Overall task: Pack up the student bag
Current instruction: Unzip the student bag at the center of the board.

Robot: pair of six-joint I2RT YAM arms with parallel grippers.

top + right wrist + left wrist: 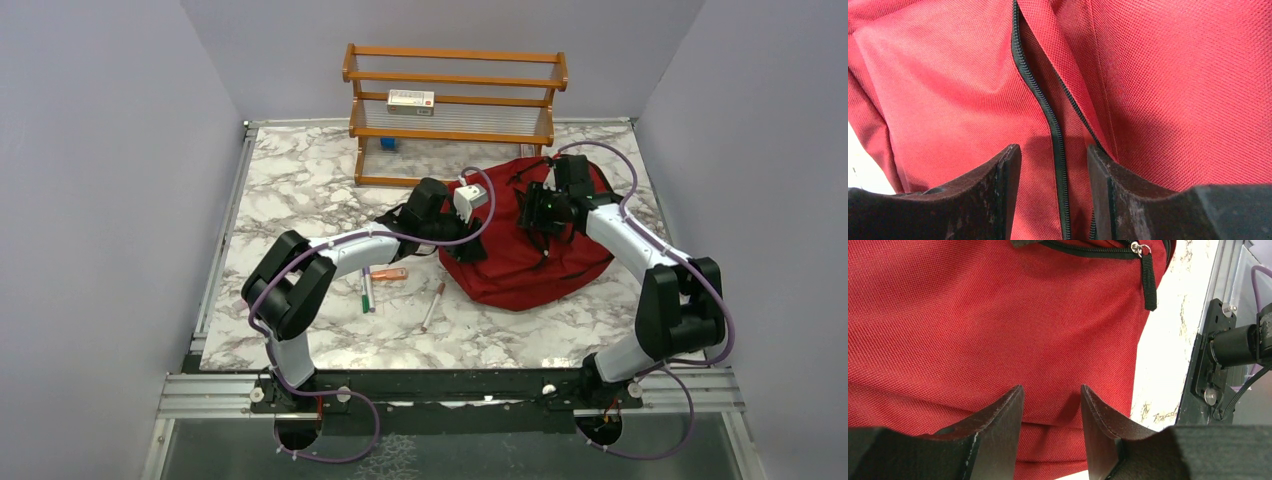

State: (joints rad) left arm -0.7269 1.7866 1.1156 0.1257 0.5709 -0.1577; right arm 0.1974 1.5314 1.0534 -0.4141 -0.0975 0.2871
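The bag lies flat on the marble table, right of centre and in front of a wooden rack, with pens just to its left. The left gripper sits at the bag's left edge with its jaws partly apart and red fabric between them; whether they clamp that fabric cannot be told. The right gripper hovers over the bag's upper part, jaws released, with the black zipper running between the fingers.
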